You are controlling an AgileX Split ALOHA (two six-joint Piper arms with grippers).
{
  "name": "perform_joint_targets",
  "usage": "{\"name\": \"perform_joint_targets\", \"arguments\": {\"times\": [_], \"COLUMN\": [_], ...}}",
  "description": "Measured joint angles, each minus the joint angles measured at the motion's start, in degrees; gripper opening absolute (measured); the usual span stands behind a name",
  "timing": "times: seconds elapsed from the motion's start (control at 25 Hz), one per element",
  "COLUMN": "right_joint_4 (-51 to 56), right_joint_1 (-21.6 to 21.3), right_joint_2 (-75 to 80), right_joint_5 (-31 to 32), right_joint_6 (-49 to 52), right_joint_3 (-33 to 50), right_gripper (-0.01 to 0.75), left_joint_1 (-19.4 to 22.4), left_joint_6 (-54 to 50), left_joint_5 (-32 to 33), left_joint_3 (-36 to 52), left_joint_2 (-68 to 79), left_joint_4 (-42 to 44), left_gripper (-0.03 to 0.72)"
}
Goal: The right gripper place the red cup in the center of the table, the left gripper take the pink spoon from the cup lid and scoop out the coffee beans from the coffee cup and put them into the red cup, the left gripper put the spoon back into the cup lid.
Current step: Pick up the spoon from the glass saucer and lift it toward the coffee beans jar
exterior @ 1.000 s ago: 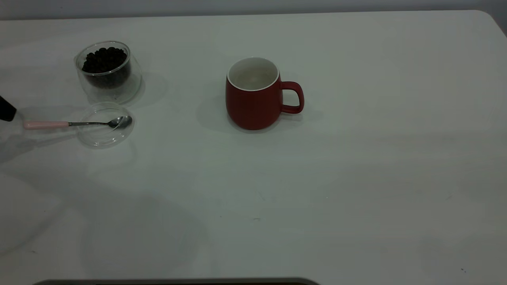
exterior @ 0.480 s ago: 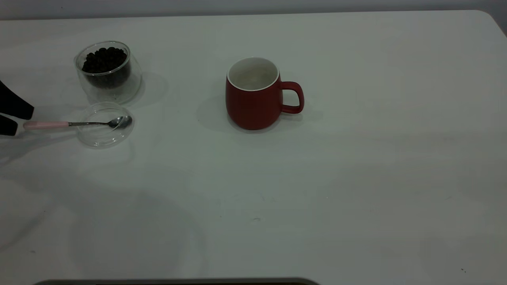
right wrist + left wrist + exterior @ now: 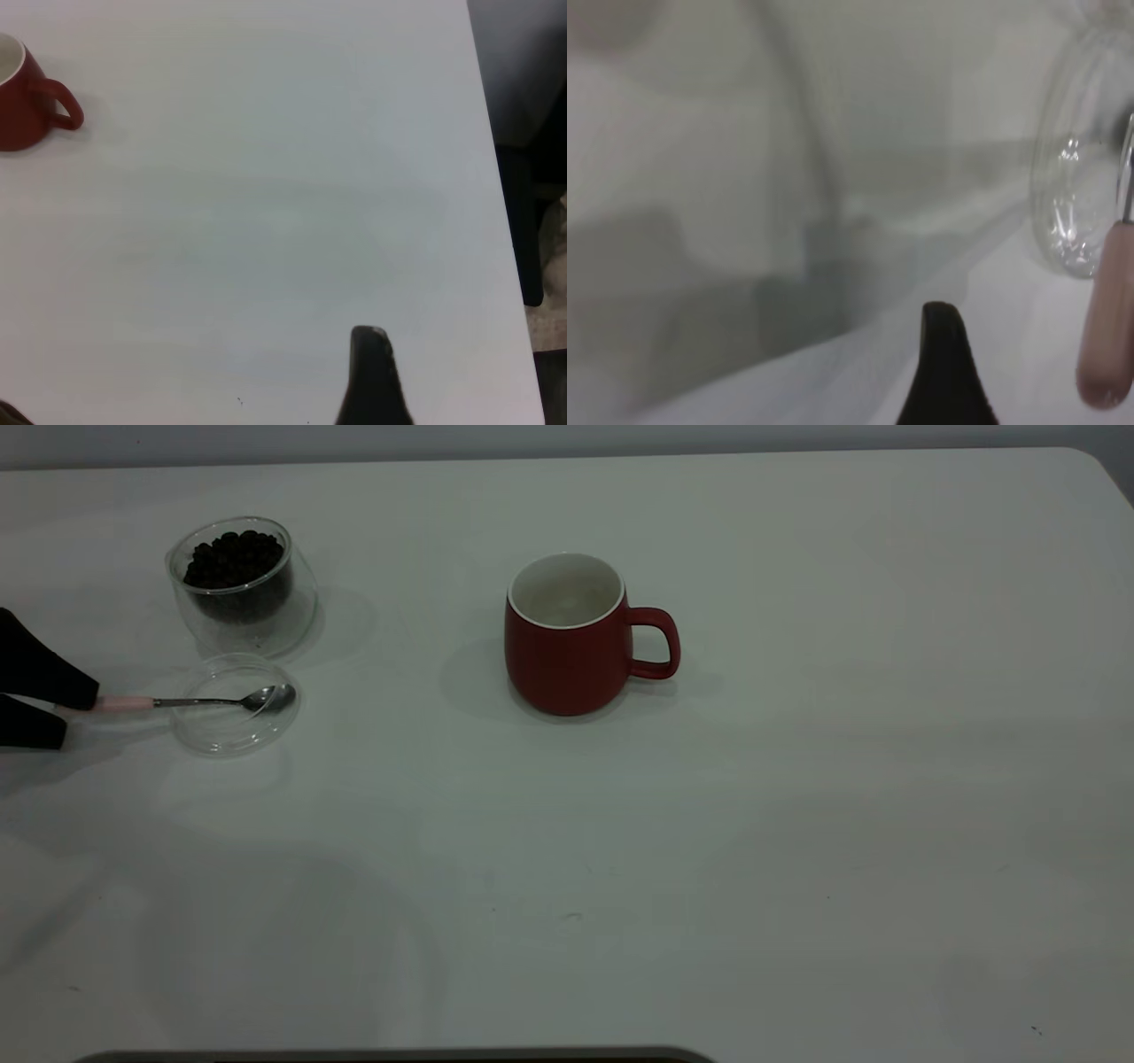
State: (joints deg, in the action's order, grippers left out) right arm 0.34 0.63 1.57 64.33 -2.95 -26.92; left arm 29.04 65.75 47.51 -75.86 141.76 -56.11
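Observation:
The red cup point(image 3: 567, 646) stands upright and empty near the table's middle. The glass coffee cup point(image 3: 237, 584) holds dark beans at the back left. In front of it lies the clear cup lid point(image 3: 235, 707), with the spoon's bowl point(image 3: 266, 698) resting in it and the pink handle point(image 3: 124, 703) pointing left. My left gripper point(image 3: 80, 716) is open at the left edge, its fingers either side of the handle's end. In the left wrist view one finger point(image 3: 943, 372) sits beside the pink handle point(image 3: 1109, 319). The right gripper is out of the exterior view; one of its fingers point(image 3: 372, 381) shows over bare table.
The white table point(image 3: 797, 824) stretches wide to the right and front of the red cup. The right wrist view shows the red cup point(image 3: 22, 106) far off and the table's edge point(image 3: 496, 177) with dark floor beyond it.
My left gripper has moved in from the left edge towards the spoon; its open fingers now straddle the handle's end. The spoon, lid and cups have not moved.

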Motion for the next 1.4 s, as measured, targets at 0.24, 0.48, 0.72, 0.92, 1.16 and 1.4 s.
{"name": "perform_joint_targets", "arguments": {"times": [0.24, 0.48, 0.72, 0.92, 1.16, 1.4], "right_joint_4": [0.00, 0.00, 0.00, 0.00, 0.00, 0.00], "right_joint_1": [0.00, 0.00, 0.00, 0.00, 0.00, 0.00], "right_joint_2": [0.00, 0.00, 0.00, 0.00, 0.00, 0.00], "right_joint_5": [0.00, 0.00, 0.00, 0.00, 0.00, 0.00], "right_joint_6": [0.00, 0.00, 0.00, 0.00, 0.00, 0.00], "right_joint_3": [0.00, 0.00, 0.00, 0.00, 0.00, 0.00], "right_gripper": [0.577, 0.577, 0.577, 0.577, 0.577, 0.577], "left_joint_1": [0.00, -0.78, -2.05, -2.05, -2.05, -2.05], "left_joint_6": [2.61, 2.80, 2.95, 2.26, 1.95, 1.90], "left_joint_5": [1.54, 1.73, 2.03, 2.29, 2.39, 3.08], "left_joint_3": [0.00, 0.00, 0.00, 0.00, 0.00, 0.00], "left_joint_2": [0.93, 1.39, 1.52, 1.96, 1.96, 1.96], "left_joint_4": [-3.50, -4.22, -4.40, -4.40, -4.40, -4.40], "left_gripper": [0.590, 0.589, 0.589, 0.589, 0.509, 0.288]}}
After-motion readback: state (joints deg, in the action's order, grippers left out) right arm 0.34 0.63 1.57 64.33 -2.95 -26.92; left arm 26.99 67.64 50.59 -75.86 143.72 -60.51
